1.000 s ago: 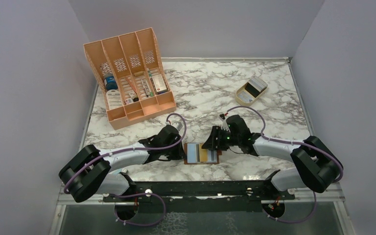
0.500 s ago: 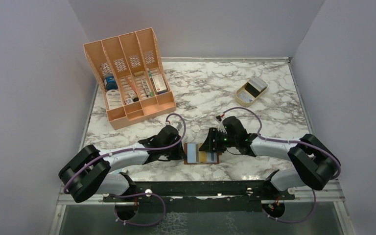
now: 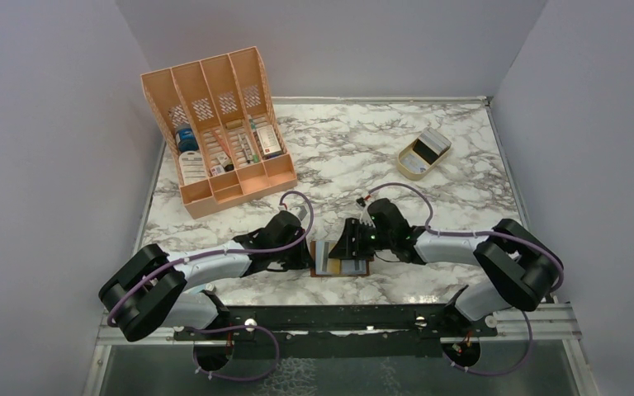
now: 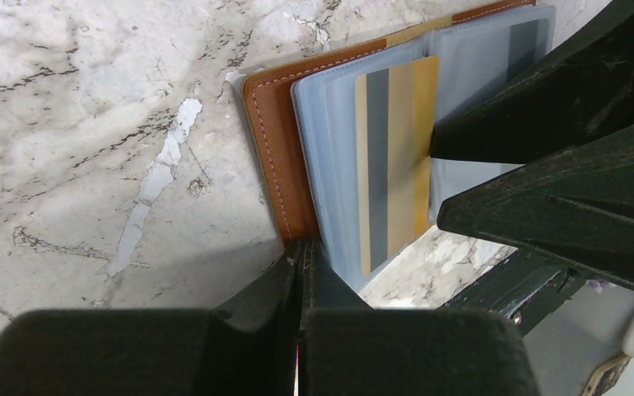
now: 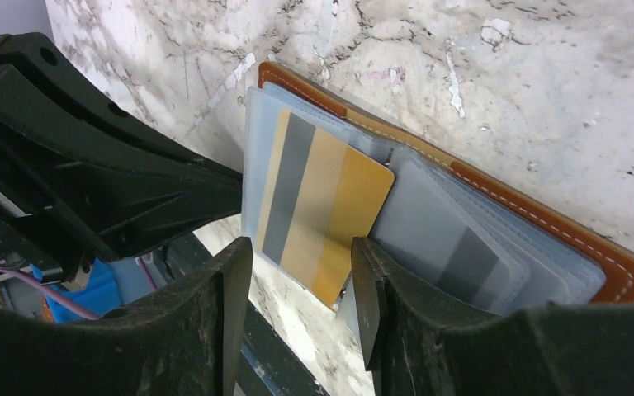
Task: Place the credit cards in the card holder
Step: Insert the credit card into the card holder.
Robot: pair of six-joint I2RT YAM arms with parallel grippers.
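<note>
The holder (image 3: 324, 257) lies open on the worktop (image 3: 363, 157) near its near edge, between the two arms, with the brown leather cover down and the clear sleeves facing up. The left claw (image 3: 304, 252) is clenched on the holder's left edge. In the left wrist view its fingers (image 4: 285, 276) meet at the border of the leather and the lowest sleeve, and this arm sits where it did a second ago.

The right claw (image 3: 349, 247) has slid leftward over the last second. It now covers more of the holder, so less of the sleeves shows from above than before. Its fingers (image 5: 235, 272) stand apart, released, with a corner of a gold card with grey stripes (image 5: 322, 206) between them. In the left wrist view, one right fingertip (image 4: 442, 144) touches that card's edge. The card (image 4: 396, 157) lies flat on the left-hand sleeve with most of its length over it. I cannot tell whether it is inside the pocket or resting on top.

Further cards (image 3: 431, 146) sit in a tan stand (image 3: 409, 165) well apart at the far right. An orange organiser (image 3: 215, 124) stands at the far left.
</note>
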